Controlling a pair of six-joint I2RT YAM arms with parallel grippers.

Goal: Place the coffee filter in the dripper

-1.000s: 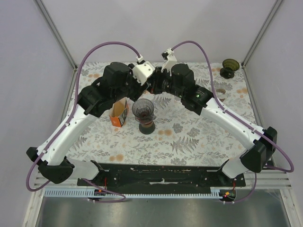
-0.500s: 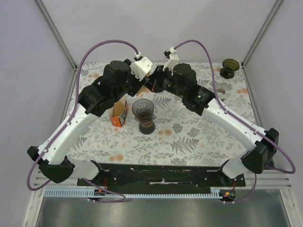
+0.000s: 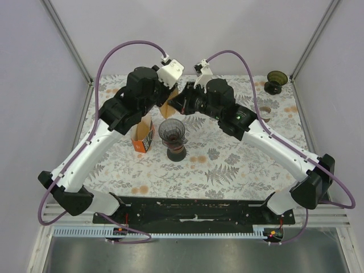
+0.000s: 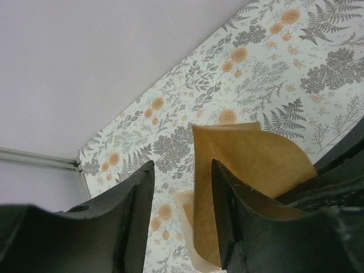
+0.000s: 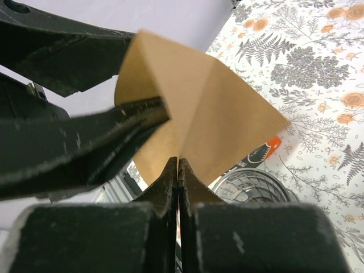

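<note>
Well, at the left an orange carton [image 3: 142,137] sits half hidden under my left arm. My left pincer [image 4: 182,169] stands apart, the coffee filter [image 5: 205,108] edging into its gap; contact I cannot make out. My right pincer [image 5: 177,162] is clamped on the filter's fold, up off the surface [image 3: 227,165], toward the far edge from the dripper [image 3: 172,132], whose rim the right wrist view shows partly hidden.
</note>
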